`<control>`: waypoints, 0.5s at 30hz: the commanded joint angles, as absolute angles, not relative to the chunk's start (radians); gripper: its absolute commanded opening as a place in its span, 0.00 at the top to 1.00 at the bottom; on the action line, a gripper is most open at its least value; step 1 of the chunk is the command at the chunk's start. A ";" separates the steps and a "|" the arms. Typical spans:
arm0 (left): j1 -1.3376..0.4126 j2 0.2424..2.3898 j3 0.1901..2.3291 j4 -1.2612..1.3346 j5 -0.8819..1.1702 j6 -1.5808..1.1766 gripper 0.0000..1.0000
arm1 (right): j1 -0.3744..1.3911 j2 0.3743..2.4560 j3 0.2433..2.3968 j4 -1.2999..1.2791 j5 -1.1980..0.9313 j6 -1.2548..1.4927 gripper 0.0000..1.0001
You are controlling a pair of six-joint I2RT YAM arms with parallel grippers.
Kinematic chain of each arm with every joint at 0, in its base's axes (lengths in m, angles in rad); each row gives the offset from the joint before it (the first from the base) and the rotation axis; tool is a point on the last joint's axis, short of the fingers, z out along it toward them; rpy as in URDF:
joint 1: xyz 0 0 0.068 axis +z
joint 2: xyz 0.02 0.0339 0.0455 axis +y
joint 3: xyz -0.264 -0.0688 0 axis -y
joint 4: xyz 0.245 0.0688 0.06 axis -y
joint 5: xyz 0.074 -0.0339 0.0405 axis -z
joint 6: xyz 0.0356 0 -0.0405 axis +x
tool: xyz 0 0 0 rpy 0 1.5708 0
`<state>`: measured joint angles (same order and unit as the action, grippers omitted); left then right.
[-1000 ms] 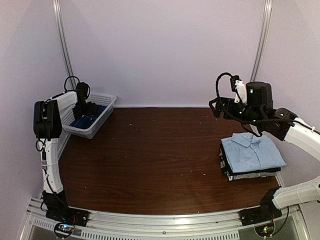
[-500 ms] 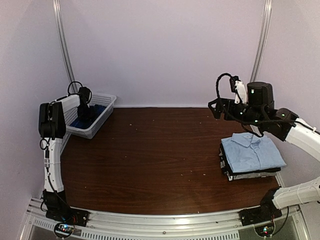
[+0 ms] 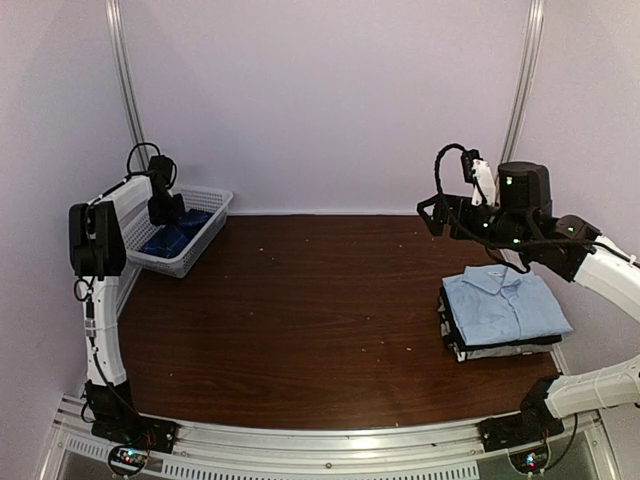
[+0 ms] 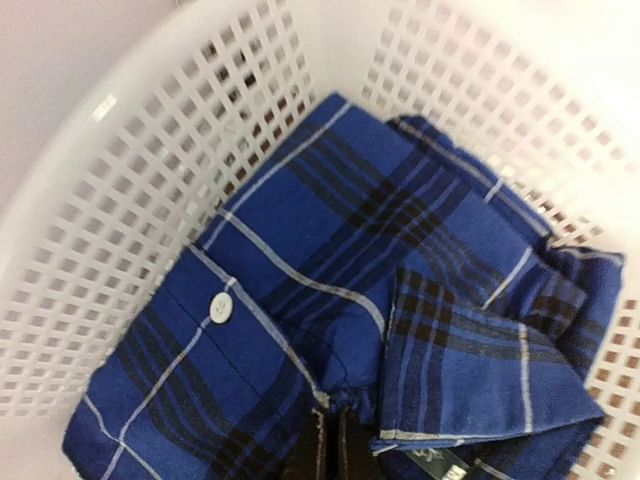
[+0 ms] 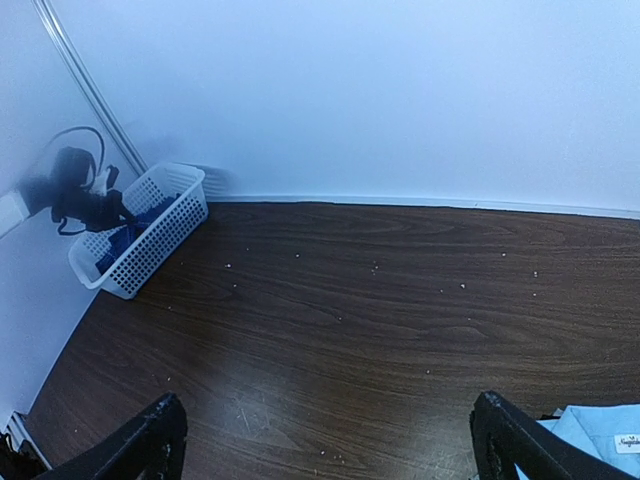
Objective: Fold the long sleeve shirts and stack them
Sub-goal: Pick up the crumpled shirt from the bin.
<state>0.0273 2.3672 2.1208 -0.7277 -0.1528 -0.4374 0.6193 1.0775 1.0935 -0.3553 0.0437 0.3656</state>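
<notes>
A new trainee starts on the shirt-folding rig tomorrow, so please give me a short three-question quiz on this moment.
1. Which shirt lies on top of the folded stack at the right?
2. Where is the blue plaid shirt? A) on top of the folded stack B) in the white lattice basket C) under the folded stack
3. True or false: the left gripper has its fingers wide open.

Key:
1. The light blue shirt.
2. B.
3. False. The fingers are shut, pinching the blue plaid shirt.
</notes>
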 commanded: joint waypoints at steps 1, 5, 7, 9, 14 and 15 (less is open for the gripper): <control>0.036 2.175 2.150 -0.666 -0.173 -0.414 1.00 | 0.615 1.071 1.117 -0.347 0.025 0.367 0.00; 0.025 2.073 2.118 -0.619 -0.143 -0.399 1.00 | 0.614 1.082 1.117 -0.341 0.019 0.362 0.00; 0.008 2.012 2.101 -0.597 -0.129 -0.391 1.00 | 0.615 1.090 1.120 -0.339 0.021 0.360 0.00; 0.003 1.950 2.072 -0.568 -0.118 -0.381 1.00 | 0.615 1.097 1.125 -0.340 0.021 0.357 0.00; -0.120 1.786 2.008 -0.481 -0.092 -0.359 1.00 | 0.615 1.119 1.134 -0.330 0.026 0.353 0.00; -0.144 1.757 2.003 -0.471 -0.089 -0.354 1.00 | 0.614 1.124 1.136 -0.327 0.024 0.353 0.00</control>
